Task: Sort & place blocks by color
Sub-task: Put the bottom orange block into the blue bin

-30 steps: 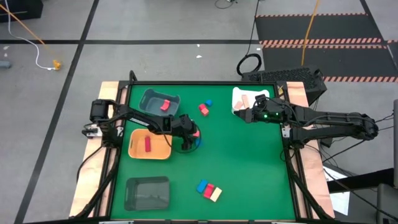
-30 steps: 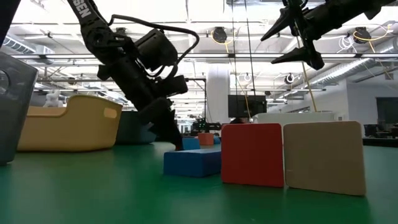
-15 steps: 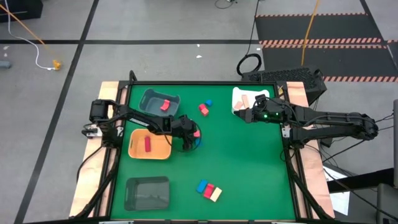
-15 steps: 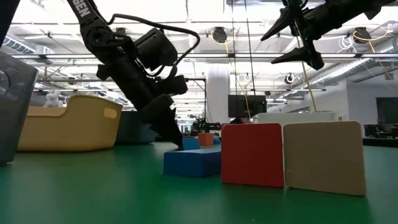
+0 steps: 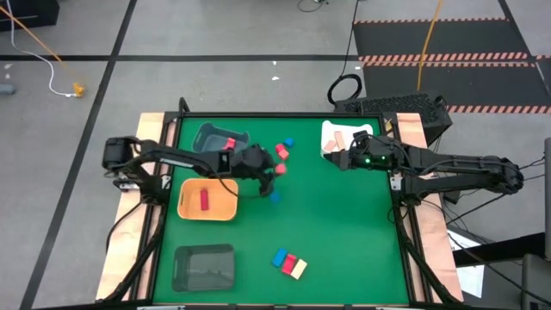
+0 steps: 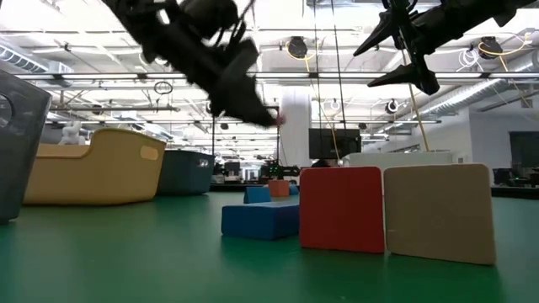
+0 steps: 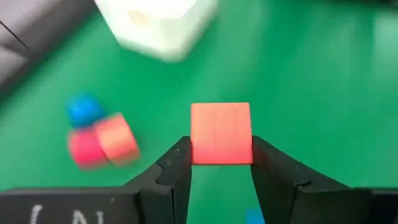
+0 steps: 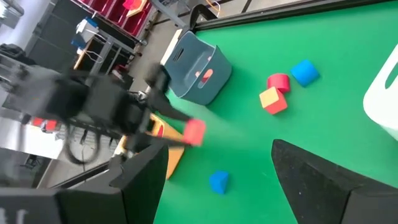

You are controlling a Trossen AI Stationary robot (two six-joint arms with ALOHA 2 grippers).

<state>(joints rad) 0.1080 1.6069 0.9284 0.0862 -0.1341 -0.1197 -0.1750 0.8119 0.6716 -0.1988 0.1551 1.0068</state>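
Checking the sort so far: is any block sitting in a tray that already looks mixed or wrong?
Possibly. The orange tray and the dark grey tray behind it each hold a red block, one colour split across two trays. The left gripper holds another red block above the table.

Both arms are dark, near-black jointed links with black cables trailing along them — the right arm (image 5: pixel 448 164) shows a small green light near its wrist. The left claw (image 7: pixel 221 163) has blunt, matte black fingers (image 7: pixel 176 171) with angular tips.
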